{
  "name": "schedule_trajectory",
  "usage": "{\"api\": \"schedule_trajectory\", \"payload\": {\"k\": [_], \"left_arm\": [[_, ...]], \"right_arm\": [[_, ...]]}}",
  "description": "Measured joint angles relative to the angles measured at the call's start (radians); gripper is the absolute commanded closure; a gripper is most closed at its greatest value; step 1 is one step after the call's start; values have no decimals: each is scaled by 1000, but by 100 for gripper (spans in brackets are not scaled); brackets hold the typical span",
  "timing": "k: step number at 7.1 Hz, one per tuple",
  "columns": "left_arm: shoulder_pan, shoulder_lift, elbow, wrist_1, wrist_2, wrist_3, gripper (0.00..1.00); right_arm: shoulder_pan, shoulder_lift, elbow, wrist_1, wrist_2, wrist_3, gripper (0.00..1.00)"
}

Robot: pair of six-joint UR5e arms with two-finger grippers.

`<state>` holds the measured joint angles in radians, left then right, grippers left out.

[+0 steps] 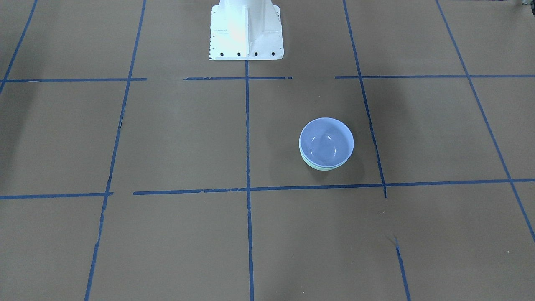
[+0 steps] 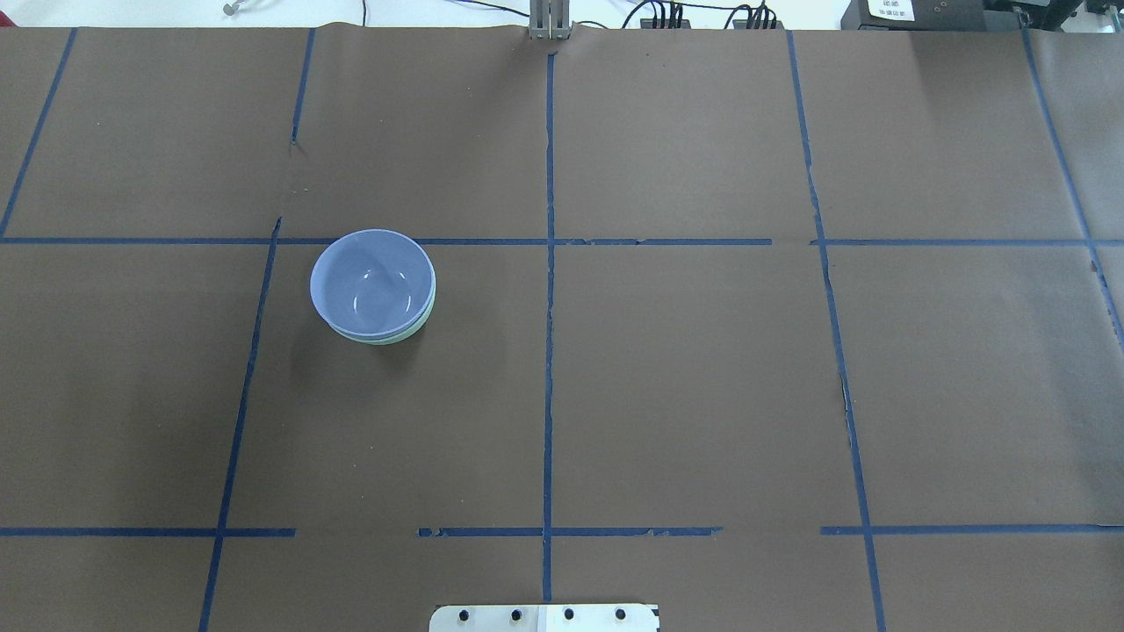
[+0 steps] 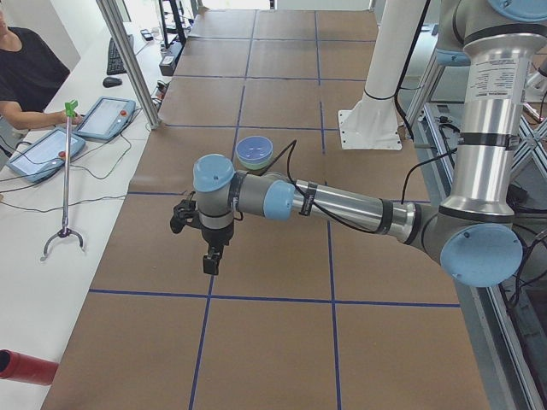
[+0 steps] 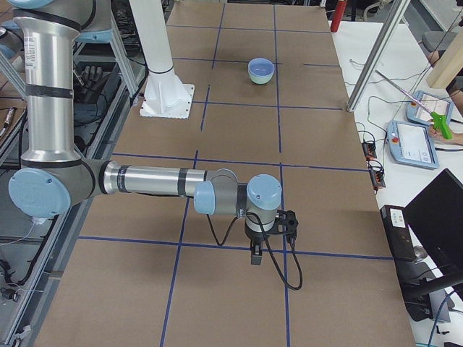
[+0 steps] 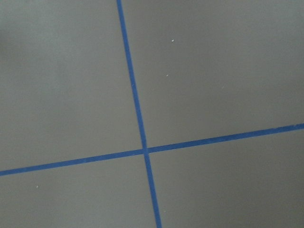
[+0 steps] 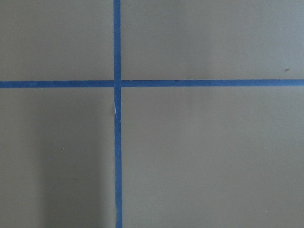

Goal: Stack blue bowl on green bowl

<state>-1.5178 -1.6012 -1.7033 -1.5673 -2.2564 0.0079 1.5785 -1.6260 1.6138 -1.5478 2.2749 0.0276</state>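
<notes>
The blue bowl (image 1: 326, 141) sits nested inside the green bowl (image 1: 324, 167), whose mint rim shows just below it. The stack also shows in the overhead view, blue bowl (image 2: 371, 281) on green bowl (image 2: 395, 335), left of the centre line. It appears small in the left view (image 3: 254, 150) and in the right view (image 4: 261, 69). My left gripper (image 3: 210, 260) hangs over the table far from the bowls, seen only in the left view. My right gripper (image 4: 256, 254) shows only in the right view. I cannot tell whether either is open or shut.
Brown paper with blue tape lines covers the table (image 2: 702, 369). The white robot base (image 1: 245, 31) stands at the table's edge. Operators sit beside the table with tablets (image 3: 102, 115), and one holds a grabber stick (image 3: 66, 179). Both wrist views show only paper and tape.
</notes>
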Motion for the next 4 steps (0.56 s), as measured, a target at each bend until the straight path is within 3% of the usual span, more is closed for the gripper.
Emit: {"api": "schedule_trajectory", "payload": {"k": [4], "left_arm": [[-11, 31, 118, -62, -48, 13, 0]], "right_arm": [[0, 0, 0, 0, 0, 0, 0]]}}
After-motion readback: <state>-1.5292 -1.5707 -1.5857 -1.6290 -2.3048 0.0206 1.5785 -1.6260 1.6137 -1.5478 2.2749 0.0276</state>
